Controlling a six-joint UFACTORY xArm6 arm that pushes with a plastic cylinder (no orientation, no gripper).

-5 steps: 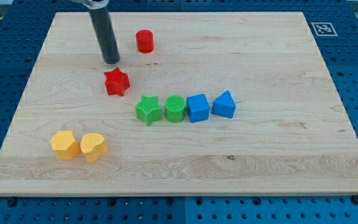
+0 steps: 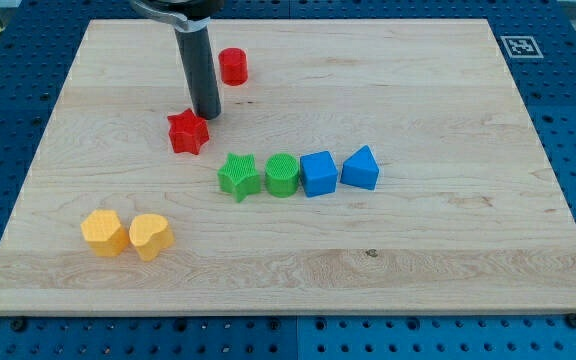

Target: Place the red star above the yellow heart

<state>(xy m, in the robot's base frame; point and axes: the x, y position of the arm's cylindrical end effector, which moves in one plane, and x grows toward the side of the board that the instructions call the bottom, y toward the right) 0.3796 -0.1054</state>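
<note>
The pale wooden bench (image 2: 438,250) lies bare along the view's right and bottom. The red star block (image 2: 188,132) sits toward the view's upper left, well apart from the yellow heart block (image 2: 151,236) (near the bottom-left edge). My tip (image 2: 207,115) touches the star's upper-right side; the arm carries no jaws.
</note>
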